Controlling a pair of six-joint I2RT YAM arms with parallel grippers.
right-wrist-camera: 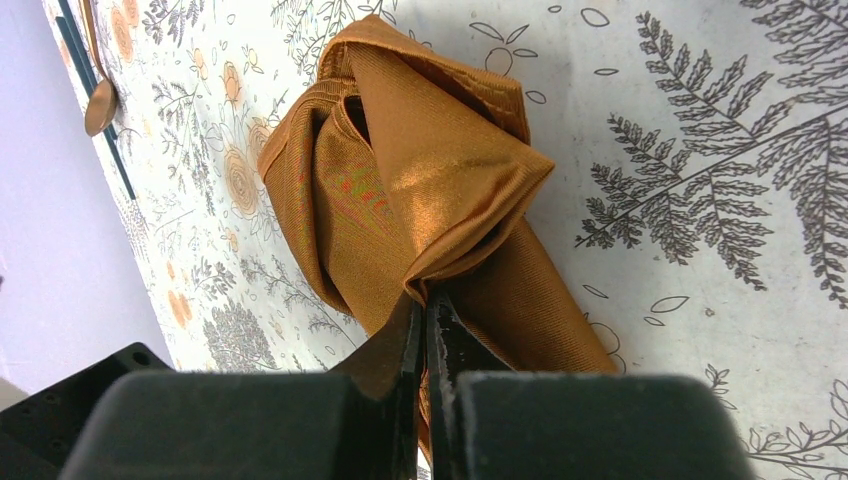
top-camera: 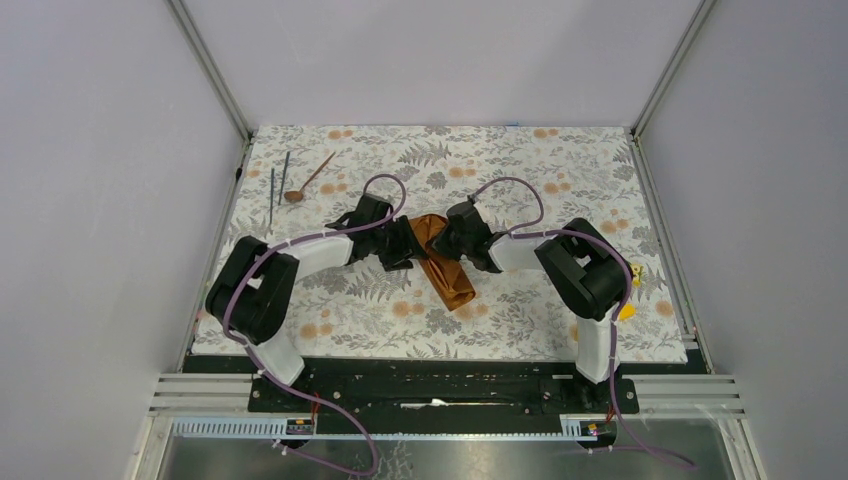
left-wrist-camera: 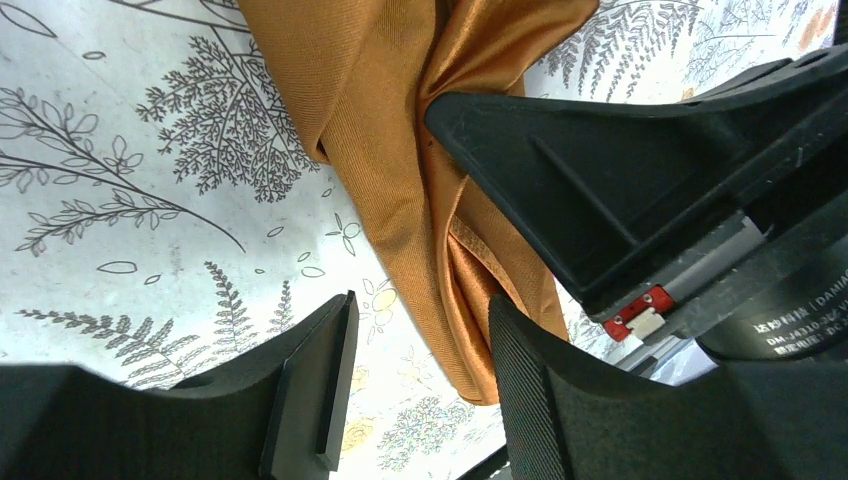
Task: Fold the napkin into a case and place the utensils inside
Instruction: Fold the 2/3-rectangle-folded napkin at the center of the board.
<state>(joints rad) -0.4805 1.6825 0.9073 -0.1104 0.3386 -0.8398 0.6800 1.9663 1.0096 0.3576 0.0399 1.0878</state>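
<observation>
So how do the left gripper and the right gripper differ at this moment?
The left gripper has its jaws apart; the right gripper has them pressed together. The left grips nothing, though the napkin lies between its fingers; the right pinches a fold of it. Both meet at the napkin from opposite sides.

Soft, even light falls from overhead; the pale walls look flat, and the left arm (top-camera: 320,250) casts only faint shade on the desk (top-camera: 520,320). The napkin (right-wrist-camera: 440,190) throws a bright satin glare in the right wrist view. Its weave is crisp up close, while the right hand (right-wrist-camera: 425,315) in the foreground goes soft, featureless black
</observation>
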